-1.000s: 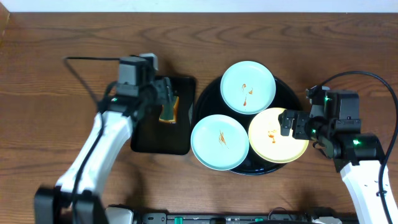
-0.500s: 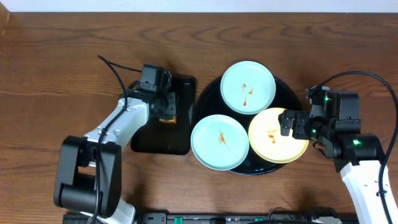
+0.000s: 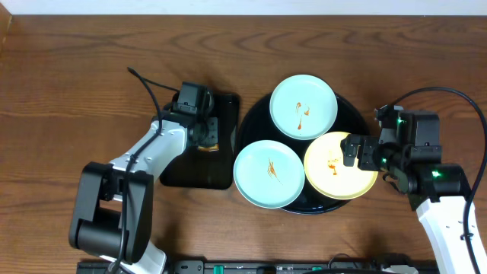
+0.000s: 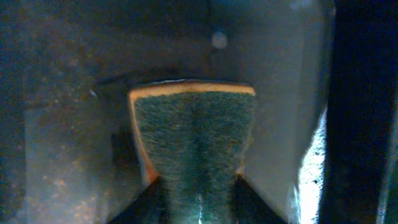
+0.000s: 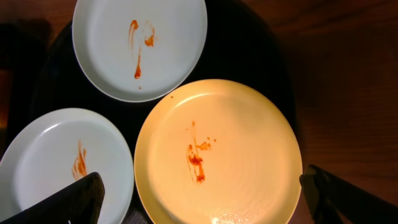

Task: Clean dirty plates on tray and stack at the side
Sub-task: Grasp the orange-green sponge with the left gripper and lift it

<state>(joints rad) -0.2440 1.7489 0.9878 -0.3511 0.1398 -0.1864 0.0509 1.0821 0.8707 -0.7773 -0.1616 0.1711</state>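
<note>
Three sauce-smeared plates lie on the round black tray [image 3: 255, 122]: a mint plate [image 3: 303, 106] at the back, a mint plate [image 3: 268, 173] at front left, and a yellow plate [image 3: 329, 173] at front right. My right gripper [image 3: 356, 151] hovers open over the yellow plate [image 5: 230, 149], with its fingers over the plate's back right part. My left gripper [image 3: 204, 131] is down in the rectangular black tray [image 3: 194, 171], shut on a green-topped orange sponge [image 4: 194, 134] that is pinched between its fingers.
The rectangular tray lies just left of the round tray, their rims nearly touching. Brown wooden table [image 3: 76, 61] surrounds both. A black cable [image 3: 148, 87] loops behind the left arm. The right arm's cable [image 3: 456, 95] arcs at the far right.
The left gripper has swung slightly right and lower onto the sponge, and its jaws have closed on it. The right arm and the plates have not moved.
</note>
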